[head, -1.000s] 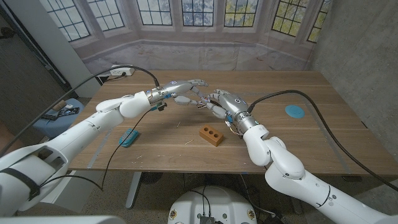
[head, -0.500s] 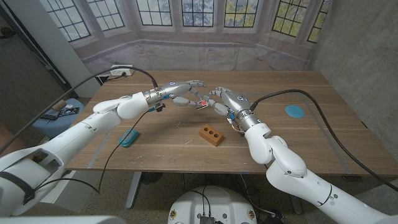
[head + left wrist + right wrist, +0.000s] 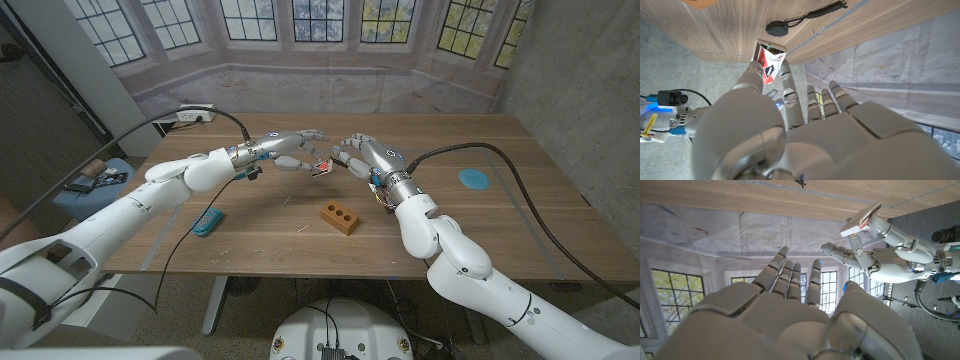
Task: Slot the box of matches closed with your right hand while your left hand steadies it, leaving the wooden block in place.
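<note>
1. Fingers of the left hand (image 3: 290,148) pinch the matchbox (image 3: 321,167) at one end, thumb against a finger, with the rest of the fingers spread; the left wrist view shows the matchbox (image 3: 769,64) at the fingertips (image 3: 754,69), its tray seemingly slid part way out of the red-and-white sleeve.
2. Fingers of the right hand (image 3: 362,155) are apart and hold nothing; the right wrist view shows them splayed, with the matchbox (image 3: 862,219) off to one side in the other hand (image 3: 885,242).
3. Step in hand, as I judge it: the steadying grip is made, and the closing push is not yet done.
4. Next move, likely: draw the right hand away from the matchbox, to the right, while the left pinch keeps its hold.
5. Relative to the block (image 3: 340,217), the matchbox is held up in the air beyond it, toward the windows, between the two hands and just beside the right fingertips.
6. Block itself lies on the table (image 3: 480,230), apart from both hands, nearer the robot.
</note>
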You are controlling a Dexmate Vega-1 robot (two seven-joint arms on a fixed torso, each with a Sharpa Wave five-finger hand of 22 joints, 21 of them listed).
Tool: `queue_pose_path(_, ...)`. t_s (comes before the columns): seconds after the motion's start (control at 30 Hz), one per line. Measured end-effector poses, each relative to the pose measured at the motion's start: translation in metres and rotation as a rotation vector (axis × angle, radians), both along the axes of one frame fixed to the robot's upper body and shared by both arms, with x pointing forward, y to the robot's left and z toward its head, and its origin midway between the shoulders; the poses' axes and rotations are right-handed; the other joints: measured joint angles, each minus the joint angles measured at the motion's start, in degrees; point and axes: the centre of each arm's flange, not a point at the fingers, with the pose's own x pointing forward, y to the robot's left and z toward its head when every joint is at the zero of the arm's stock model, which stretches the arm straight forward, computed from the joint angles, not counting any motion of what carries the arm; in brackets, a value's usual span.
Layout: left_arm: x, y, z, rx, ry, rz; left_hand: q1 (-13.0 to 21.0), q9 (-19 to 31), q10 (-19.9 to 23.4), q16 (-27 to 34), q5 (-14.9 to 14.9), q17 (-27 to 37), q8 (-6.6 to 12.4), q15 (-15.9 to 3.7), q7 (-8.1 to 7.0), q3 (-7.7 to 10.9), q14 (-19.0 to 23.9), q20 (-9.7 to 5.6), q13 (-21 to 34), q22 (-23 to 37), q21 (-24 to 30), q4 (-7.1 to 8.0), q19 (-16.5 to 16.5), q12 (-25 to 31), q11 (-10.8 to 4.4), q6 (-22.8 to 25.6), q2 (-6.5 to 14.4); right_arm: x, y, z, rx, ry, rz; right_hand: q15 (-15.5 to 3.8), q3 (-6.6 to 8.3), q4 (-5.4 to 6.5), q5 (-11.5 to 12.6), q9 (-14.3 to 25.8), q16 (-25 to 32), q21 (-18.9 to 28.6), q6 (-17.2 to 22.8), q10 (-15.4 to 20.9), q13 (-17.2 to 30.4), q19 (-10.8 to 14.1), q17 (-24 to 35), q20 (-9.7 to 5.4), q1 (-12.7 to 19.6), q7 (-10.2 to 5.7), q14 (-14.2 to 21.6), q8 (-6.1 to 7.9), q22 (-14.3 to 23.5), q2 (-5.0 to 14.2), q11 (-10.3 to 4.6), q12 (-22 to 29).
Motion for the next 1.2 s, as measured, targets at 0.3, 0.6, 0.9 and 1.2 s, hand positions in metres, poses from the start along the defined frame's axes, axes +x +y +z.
queue_pose_path(0.3, 0.005, 0.004, 0.002, 0.017, 0.006, -0.001, 0.0, 0.04, 0.0, 0.0, 0.0, 0.0, 0.0, 0.0, 0.0, 0.0, 0.0, 0.0, 0.0, 0.0, 0.0, 0.0, 0.0, 0.0, 0.0, 0.0, 0.0, 0.009, -0.006, 0.006, 0.055, -0.011, 0.008, -0.29, 0.16, -0.16, 0.0, 0.0, 0.0, 0.0, 0.22, 0.51, 0.0, 0.41, 0.0, -0.01, 0.0, -0.18, 0.29, 0.06, 0.0, 0.0, -0.51, 0.0)
queue_pose_path(0.6, 0.01, 0.008, 0.003, 0.034, 0.01, 0.01, 0.0, 0.05, 0.0, 0.0, 0.0, 0.0, 0.0, 0.0, 0.0, 0.0, 0.0, 0.0, 0.0, 0.0, 0.0, 0.0, 0.0, 0.0, 0.0, 0.0, 0.0, 0.019, -0.013, 0.011, 0.106, -0.02, 0.032, -0.22, 0.4, -0.4, 0.0, 0.0, 0.0, 0.0, 0.41, 0.6, 0.0, 0.51, 0.01, -0.11, 0.22, 0.0, 0.84, 0.06, 0.01, -0.22, -0.6, 0.0)
queue_pose_path(0.9, 0.015, 0.012, 0.005, 0.039, 0.016, 0.028, 0.0, 0.04, 0.0, 0.0, 0.0, 0.0, -0.01, 0.0, 0.0, 0.0, 0.0, 0.03, 0.0, 0.0, 0.0, 0.0, -0.04, 0.0, 0.0, 0.0, 0.0, 0.024, -0.019, 0.017, 0.163, -0.037, 0.077, -0.41, 0.4, -0.4, 0.0, 0.0, 0.0, 0.0, 0.4, 0.83, 0.0, 0.5, 0.01, -0.11, 0.33, 0.0, 1.03, 0.06, 0.01, -0.33, -0.83, 0.0)
queue_pose_path(1.2, 0.019, 0.014, 0.006, 0.032, 0.018, 0.055, 0.0, 0.03, 0.0, 0.0, 0.0, 0.0, -0.01, 0.21, 0.0, 0.0, -0.21, 0.31, 0.0, 0.0, 0.0, 0.0, -0.32, 0.0, 0.0, 0.0, 0.0, 0.027, -0.028, 0.02, 0.197, -0.049, 0.098, -0.41, 0.39, -0.4, 0.0, 0.0, 0.0, 0.0, 0.61, 1.04, 0.0, 0.71, 0.02, -0.31, 0.1, -0.2, 1.03, 0.06, 0.01, -0.56, -0.61, 0.0)
